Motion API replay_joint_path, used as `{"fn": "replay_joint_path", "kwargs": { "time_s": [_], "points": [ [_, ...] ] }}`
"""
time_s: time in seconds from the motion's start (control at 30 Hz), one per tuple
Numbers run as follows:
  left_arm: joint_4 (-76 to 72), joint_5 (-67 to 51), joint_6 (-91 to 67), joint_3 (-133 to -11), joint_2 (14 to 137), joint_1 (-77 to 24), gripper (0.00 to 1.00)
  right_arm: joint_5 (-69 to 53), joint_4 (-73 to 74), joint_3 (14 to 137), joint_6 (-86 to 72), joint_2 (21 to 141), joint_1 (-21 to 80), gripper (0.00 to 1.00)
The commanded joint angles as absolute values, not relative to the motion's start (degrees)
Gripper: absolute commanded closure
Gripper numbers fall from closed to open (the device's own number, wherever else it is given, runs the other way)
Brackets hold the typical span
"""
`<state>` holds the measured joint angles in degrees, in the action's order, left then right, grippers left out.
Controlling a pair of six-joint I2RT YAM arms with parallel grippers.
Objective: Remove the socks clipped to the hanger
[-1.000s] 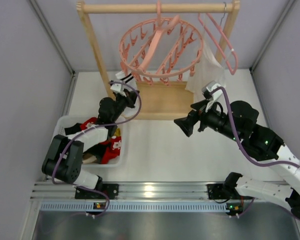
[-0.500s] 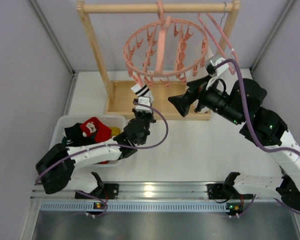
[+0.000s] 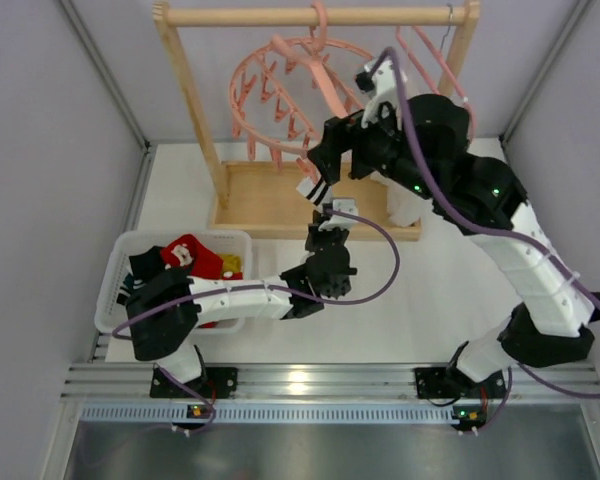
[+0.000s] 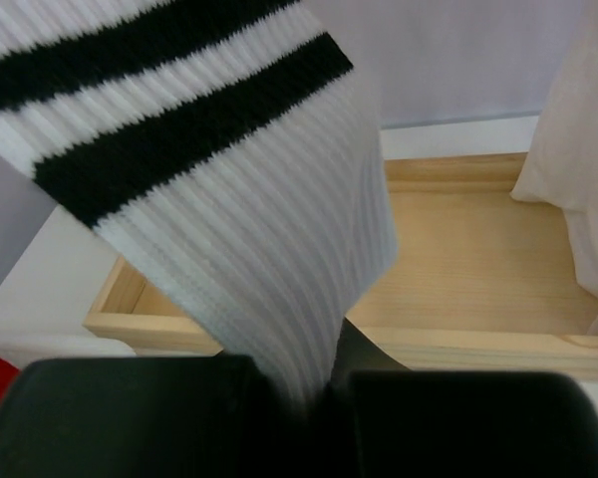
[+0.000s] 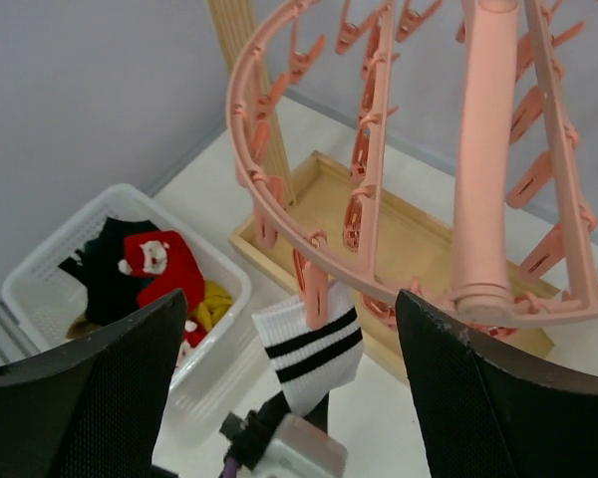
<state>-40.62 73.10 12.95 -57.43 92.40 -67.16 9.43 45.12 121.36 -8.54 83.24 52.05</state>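
**Striped sock [image 5: 306, 344], clipped to ring hanger**

Location: hangs below the near rim of the pink ring hanger [image 5: 478, 149], its upper edge at one of the clips.

Orientation: long axis runs from the clip down to the left pincer [image 4: 309, 388]; black-striped cuff end uppermost.

Left pincer: clamped on the sock's lower end.

Right pincer [image 5: 289, 299]: fingers wide apart, raised beside the tilted ring, holding nothing.

Also listed: white basket [image 3: 212, 233] on the worktop [image 3: 430, 300], containing a red sock [image 5: 159, 261] and dark ones.
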Motion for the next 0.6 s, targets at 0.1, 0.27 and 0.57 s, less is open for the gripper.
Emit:
{"fn": "replay_joint_path", "kwargs": {
  "time_s": [0.1,0.27,0.57],
  "points": [
    [-41.75,80.42,17.23,-63.1,97.73,-68.73,1.0,26.5,55.19,128.32,-5.37,92.37,57.56,0.22],
    [-41.75,80.42,18.54,-65.91,100.36,-69.26,1.0,37.25,55.55,129.46,-4.48,95.88,62.04,0.26],
    [-41.66,78.75,18.72,-67.76,101.16,-69.7,1.0,49.3,54.85,124.55,-4.92,95.63,63.19,0.3]
  ]
}}
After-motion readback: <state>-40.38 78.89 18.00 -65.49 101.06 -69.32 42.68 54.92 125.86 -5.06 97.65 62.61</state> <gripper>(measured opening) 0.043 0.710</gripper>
